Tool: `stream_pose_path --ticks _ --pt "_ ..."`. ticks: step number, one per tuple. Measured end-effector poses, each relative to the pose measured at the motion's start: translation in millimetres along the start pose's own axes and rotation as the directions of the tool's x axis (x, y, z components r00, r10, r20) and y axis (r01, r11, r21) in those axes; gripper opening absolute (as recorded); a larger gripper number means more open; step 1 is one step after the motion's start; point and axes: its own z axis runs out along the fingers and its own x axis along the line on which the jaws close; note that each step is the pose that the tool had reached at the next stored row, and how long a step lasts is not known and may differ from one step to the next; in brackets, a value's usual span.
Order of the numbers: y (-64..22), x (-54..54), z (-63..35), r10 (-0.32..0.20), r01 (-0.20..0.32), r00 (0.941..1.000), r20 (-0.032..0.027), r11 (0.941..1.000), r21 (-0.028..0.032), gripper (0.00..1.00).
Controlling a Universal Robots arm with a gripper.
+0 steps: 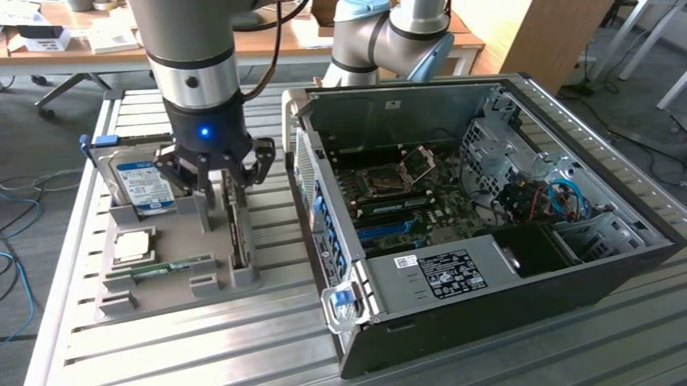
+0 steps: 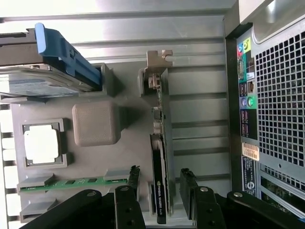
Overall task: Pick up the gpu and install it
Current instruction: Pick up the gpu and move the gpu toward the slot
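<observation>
Open case on the exterior view's right; beside it, the gray holder. Your gripper straddles the gpu — jaws wide, gripping nothing — card standing on edge in the holder.

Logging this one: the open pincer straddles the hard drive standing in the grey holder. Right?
Not quite. In the wrist view the open pincer straddles the gpu standing in the grey holder; the hard drive sits in another slot, untouched.
</observation>
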Motion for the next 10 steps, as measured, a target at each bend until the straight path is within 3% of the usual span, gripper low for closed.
stream_pose_path --ticks 10 --pt "-0.8 0.4 18.1 0.000 0.000 1.0000 0.0000 1.0000 0.0001 0.47"
